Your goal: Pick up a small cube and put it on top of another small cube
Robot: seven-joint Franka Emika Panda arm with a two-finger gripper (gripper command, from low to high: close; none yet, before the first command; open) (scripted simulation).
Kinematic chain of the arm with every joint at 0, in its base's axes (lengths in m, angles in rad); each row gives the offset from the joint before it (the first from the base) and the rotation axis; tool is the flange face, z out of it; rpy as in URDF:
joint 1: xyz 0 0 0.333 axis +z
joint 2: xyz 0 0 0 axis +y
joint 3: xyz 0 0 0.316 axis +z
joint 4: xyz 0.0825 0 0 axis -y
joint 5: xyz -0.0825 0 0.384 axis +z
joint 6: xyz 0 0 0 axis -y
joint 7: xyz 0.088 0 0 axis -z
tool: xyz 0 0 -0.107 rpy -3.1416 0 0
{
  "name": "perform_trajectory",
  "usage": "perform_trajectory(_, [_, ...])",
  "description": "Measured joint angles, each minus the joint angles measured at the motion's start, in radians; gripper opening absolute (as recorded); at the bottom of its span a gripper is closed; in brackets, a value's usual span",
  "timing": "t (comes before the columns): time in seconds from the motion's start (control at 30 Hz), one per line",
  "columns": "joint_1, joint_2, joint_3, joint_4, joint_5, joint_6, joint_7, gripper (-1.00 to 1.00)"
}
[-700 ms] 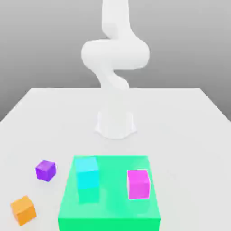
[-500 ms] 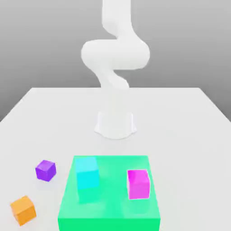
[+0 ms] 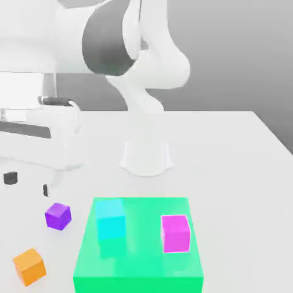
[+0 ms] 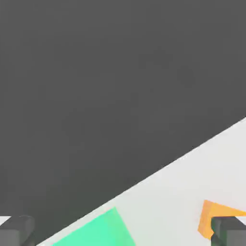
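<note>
Open end effector (image 3: 27, 184), orange cube (image 3: 30, 266), purple cube (image 3: 58, 216)

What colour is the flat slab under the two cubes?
Bright green; the slab shows best in the exterior view.

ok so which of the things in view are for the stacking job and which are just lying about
For the job:
- orange cube, on the table
- purple cube, on the table
- gripper, open and empty

Just lying about:
- cyan cube, on the green slab
- magenta cube, also on the slab
</note>
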Motion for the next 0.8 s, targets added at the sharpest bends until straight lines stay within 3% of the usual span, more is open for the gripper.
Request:
perform_trajectory(0.23, [-0.057, 0.254, -0.036, -0.010, 0.044, 0.087, 0.034, 0.00])
perform_trajectory(0.37, [-0.101, 0.400, 0.007, 0.016, 0.099, 0.185, 0.000, 0.00])
perform_trajectory(0.4, [-0.113, 0.431, 0.021, 0.023, 0.110, 0.209, -0.008, -1.00])
perform_trajectory(0.63, [-0.115, 0.436, 0.024, 0.024, 0.111, 0.213, -0.008, -1.00])
perform_trajectory(0.8, [-0.074, 0.279, -0.025, -0.015, 0.042, 0.096, 0.038, -1.00])
